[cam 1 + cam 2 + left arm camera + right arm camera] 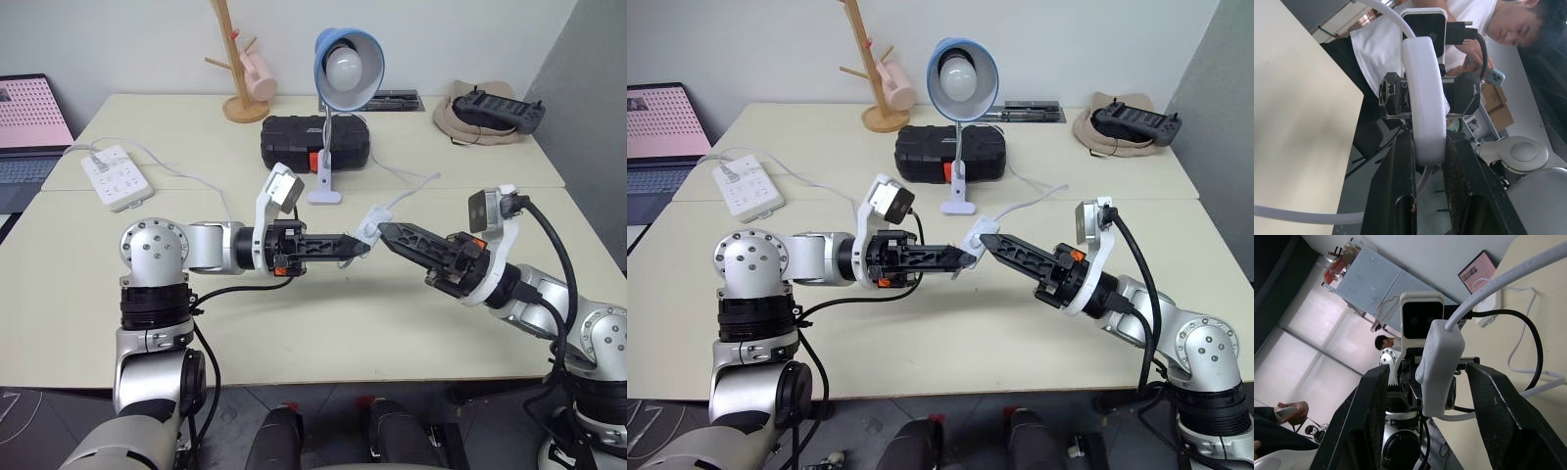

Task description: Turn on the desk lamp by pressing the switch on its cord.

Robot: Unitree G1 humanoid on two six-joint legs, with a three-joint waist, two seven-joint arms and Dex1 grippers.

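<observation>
Switch (369, 229) hangs in the air above the middle of the bench (294, 323), pinched in my left claw (359, 247), whose two fingers are pressed tight on its sides with the arm reaching level toward my right. My right claw (384, 231) meets it from the other side, pointing a little upward and toward my left; its fingers stand apart, one on each side of the white block with a gap visible between each finger and the block, so it is not gripping anything. From the right wrist view the switch (1440, 367) sits upright between those spread fingers, with my left claw behind it. Cord (416, 186) runs from the raised switch back over the bench toward the desk lamp (345, 69), which stands at the far middle of the bench just in front of a black case (289, 142), its blue shade tipped toward me and the bulb unlit. Farther left lie a white power strip (116, 176) and a wooden mug tree (240, 59); a controller (498, 110) rests at the far right corner. A person (1415, 29) in a white shirt is off to my right.
</observation>
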